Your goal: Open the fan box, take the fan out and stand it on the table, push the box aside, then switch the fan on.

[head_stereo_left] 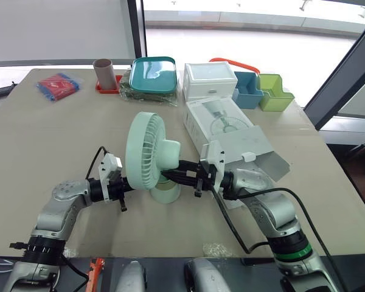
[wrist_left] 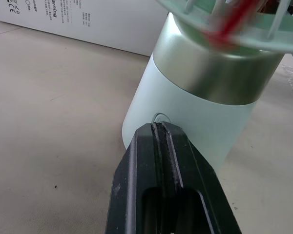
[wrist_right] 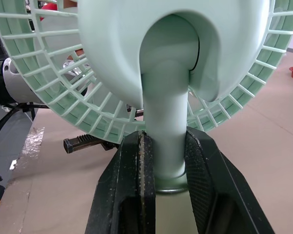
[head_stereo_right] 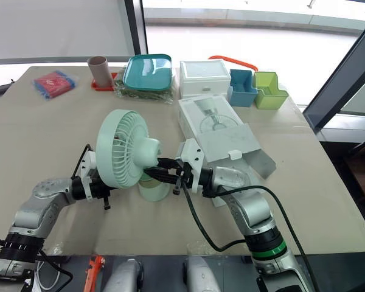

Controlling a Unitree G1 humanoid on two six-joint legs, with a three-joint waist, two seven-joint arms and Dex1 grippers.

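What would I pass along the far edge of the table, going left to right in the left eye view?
Red packet, brown tube, teal tray, white box, blue bin, green bin.

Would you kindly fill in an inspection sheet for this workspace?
Surface: beige table, no spills seen.
Job's things: fan upright on its base; fan box open, lying right of it.
Clutter: red packet, cardboard tube, teal tray, white drawer unit, blue bin, green bin along far edge.
Grippers: right gripper clamped on fan's neck; left gripper shut, tip at fan's base.
Cables: black cable loops off right wrist.
Surroundings: window behind table.
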